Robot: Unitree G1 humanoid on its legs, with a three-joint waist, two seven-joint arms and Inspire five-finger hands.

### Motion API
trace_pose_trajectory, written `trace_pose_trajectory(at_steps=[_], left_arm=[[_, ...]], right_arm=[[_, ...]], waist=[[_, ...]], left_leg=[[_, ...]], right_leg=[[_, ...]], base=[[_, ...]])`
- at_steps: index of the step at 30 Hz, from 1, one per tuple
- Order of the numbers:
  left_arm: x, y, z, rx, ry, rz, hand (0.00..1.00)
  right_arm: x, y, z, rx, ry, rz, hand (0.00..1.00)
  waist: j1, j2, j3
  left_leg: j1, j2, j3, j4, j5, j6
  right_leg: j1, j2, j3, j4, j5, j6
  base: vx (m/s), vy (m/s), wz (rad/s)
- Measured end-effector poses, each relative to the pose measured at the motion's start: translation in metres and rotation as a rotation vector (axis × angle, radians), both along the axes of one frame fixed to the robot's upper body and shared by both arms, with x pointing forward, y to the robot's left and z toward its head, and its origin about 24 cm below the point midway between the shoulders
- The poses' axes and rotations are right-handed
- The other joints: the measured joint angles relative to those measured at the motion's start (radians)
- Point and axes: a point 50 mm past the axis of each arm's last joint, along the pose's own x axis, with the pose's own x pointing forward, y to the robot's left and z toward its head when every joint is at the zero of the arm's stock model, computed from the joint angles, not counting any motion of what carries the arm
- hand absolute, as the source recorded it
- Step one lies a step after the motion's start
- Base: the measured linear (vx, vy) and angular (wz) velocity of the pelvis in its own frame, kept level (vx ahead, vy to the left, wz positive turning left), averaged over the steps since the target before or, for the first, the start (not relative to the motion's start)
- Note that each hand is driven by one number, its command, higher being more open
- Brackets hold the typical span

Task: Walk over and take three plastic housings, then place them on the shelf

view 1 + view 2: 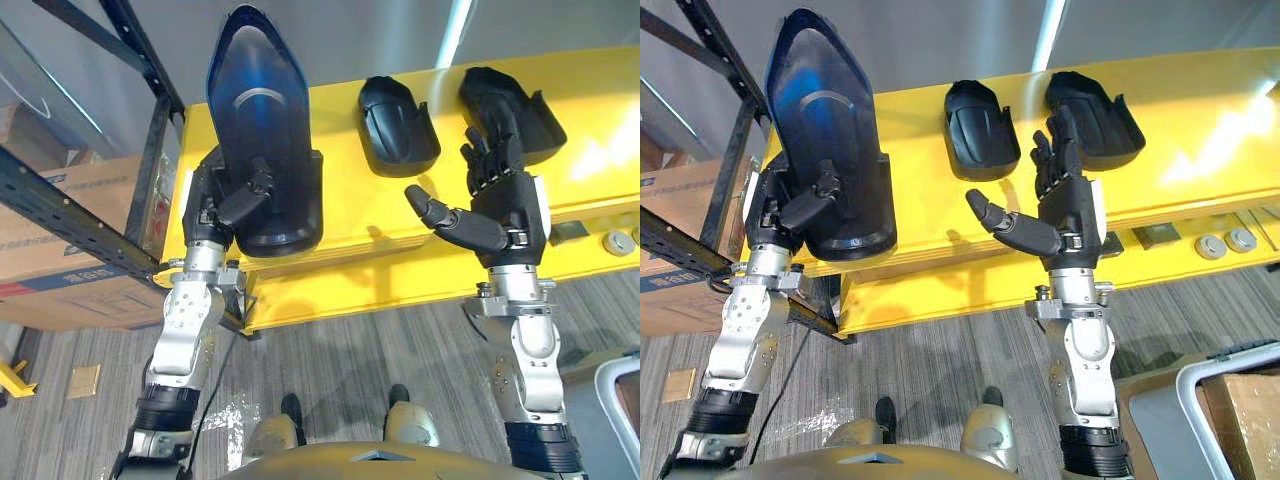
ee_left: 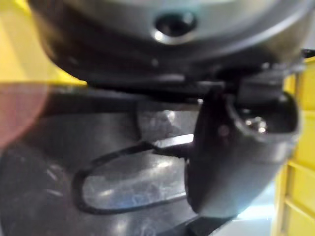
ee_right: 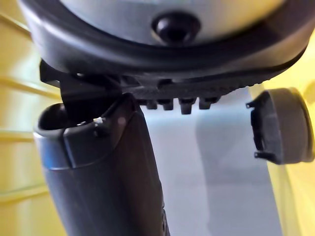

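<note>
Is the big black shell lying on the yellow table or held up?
Held up. The left hand grips the big housing at its lower end, thumb curled inside it, so it is held roughly level instead of lying flat on the yellow table.

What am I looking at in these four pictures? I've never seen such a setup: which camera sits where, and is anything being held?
This is a humanoid robot with two metal arms ending in dark fingered hands. The two wide pictures come from its head, looking down. The two close ones come from cameras on its wrists. The left hand grips a large black plastic housing, thumb curled across it. The right hand is open and holds nothing. On the yellow surface ahead lie a middle housing and a right housing.
</note>
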Motion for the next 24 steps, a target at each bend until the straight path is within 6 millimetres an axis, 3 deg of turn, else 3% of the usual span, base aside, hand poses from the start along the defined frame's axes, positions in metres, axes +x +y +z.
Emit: trace_pose_trajectory(at_steps=[3,11,20,24], left_arm=[[0.016,0.006,-0.004,-0.014,0.064,0.032,0.0],[0.044,0.015,-0.008,-0.122,0.141,0.092,0.0],[0.065,0.025,0.026,-0.198,0.077,0.123,0.0],[0.07,0.021,0.035,-0.215,0.074,0.096,0.0]], right_arm=[[0.0,-0.003,0.008,-0.046,-0.028,0.089,1.0],[0.012,0.02,0.024,-0.093,-0.08,0.291,1.0],[0.023,0.035,0.03,-0.146,-0.056,0.399,1.0],[0.026,0.055,0.034,-0.179,-0.056,0.5,1.0]], waist=[[-0.017,0.007,0.012],[-0.037,0.016,0.075],[-0.051,0.034,0.161],[-0.05,0.032,0.181]], left_leg=[[-0.003,-0.002,0.005,-0.004,0.007,0.0],[-0.006,-0.009,0.01,-0.032,0.042,-0.005],[-0.047,-0.011,0.0,-0.032,0.069,-0.012],[-0.062,-0.011,-0.014,-0.029,0.076,-0.015]], right_leg=[[-0.021,-0.002,0.009,0.025,-0.006,0.001],[-0.083,-0.01,0.029,0.107,-0.035,0.0],[-0.163,-0.019,0.03,0.201,-0.07,-0.009],[-0.183,-0.024,0.021,0.233,-0.088,-0.009]], base=[[-0.03,-0.007,-0.07],[-0.03,-0.018,-0.02],[-0.03,-0.033,0.04],[-0.02,-0.034,0.1]])
